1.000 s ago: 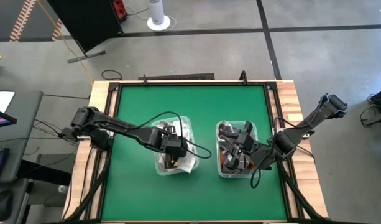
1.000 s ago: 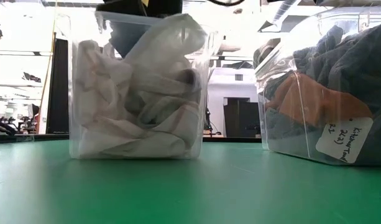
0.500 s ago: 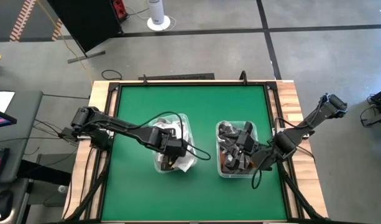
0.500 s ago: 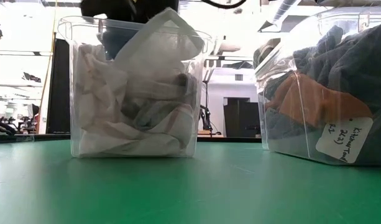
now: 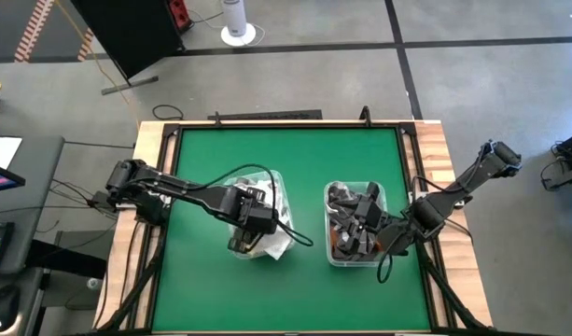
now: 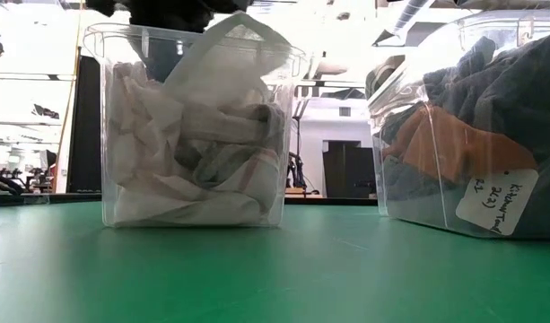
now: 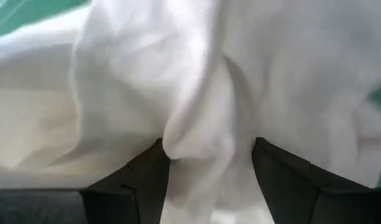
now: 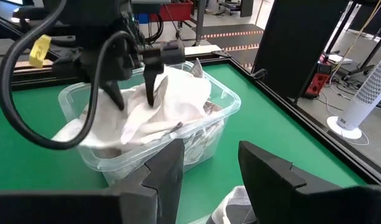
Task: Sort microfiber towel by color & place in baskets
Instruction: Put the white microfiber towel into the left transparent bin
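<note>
Left gripper: the left gripper [image 7: 206, 165] is holding its two dark fingers part open over a white microfiber towel [image 7: 196, 93], a fold of cloth bunching up in the gap.
Left gripper position: it is hanging over the left clear rectangular plastic basket [image 5: 279, 179], reaching down into its top from above; in the low view only its dark underside is showing at the basket's rim.
White towel location: the towel [image 6: 230, 63] is standing up out of that basket [image 6: 109, 135], one peak rising above the rim, the rest lying crumpled inside among other white cloths.
Left basket location: it is sitting on the green table [image 5: 295, 149], left of centre.
Right basket: the second clear rectangular plastic basket [image 5: 328, 191] is sitting on the table well apart from the first, to its right, and is holding dark grey towels [image 6: 499, 99] with an orange one [image 6: 436, 144] pressed against its wall.
Label: a white handwritten tag [image 6: 497, 202] is hanging at that basket's side.
Right gripper: the right gripper [image 8: 206, 168] is waiting above the right basket with its fingers [image 8: 265, 174] spread apart, nothing between them, looking across at the left basket [image 8: 227, 102].
</note>
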Robot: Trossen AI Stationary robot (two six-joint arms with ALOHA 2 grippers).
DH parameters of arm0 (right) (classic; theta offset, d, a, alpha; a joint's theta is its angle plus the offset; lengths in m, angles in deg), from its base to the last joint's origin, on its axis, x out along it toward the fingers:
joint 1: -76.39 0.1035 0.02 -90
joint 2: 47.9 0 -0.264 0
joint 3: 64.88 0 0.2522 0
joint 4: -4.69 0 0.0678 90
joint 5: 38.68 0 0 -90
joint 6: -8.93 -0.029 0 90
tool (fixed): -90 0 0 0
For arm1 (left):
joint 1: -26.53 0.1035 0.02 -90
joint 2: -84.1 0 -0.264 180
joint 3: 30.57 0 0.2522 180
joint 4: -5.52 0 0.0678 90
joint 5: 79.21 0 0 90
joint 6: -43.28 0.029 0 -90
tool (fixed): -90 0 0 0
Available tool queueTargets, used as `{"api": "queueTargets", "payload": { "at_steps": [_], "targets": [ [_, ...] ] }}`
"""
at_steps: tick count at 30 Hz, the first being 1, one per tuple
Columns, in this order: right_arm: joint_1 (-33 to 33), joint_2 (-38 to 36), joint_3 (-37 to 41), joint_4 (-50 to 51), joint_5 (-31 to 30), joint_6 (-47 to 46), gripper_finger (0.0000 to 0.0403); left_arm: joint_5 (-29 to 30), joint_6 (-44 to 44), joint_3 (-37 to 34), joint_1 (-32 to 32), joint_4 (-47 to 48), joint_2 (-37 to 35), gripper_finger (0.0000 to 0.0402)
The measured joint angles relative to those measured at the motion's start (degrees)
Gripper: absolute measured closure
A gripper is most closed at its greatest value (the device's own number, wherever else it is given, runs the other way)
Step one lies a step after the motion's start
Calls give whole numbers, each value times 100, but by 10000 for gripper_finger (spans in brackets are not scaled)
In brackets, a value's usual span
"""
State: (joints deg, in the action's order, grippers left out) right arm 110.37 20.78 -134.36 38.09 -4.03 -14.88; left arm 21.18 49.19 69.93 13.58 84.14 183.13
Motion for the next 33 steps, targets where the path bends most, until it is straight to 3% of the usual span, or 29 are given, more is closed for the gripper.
{"api": "queueTargets", "payload": {
  "at_steps": [5, 9, 19, 26, 33],
  "targets": [
    [2, 0, 0, 0, 0, -9, 218, 59, 391, 267, -15, 1035, -7, 182],
    [0, -2, 0, 0, 0, -11, 218, 91, 1034, 348, -93, 1332, -9, 182],
    [0, 0, 1, -8, 0, -11, 218, 1386, 3845, 306, -396, 1027, 97, 182],
    [0, 0, 1, 3, -1, -11, 218, 1549, 5320, 304, -375, 703, 360, 182],
    [2, -1, 1, 0, 0, -11, 218, 1522, 5315, 305, -367, 520, 831, 182]
  ]
}}
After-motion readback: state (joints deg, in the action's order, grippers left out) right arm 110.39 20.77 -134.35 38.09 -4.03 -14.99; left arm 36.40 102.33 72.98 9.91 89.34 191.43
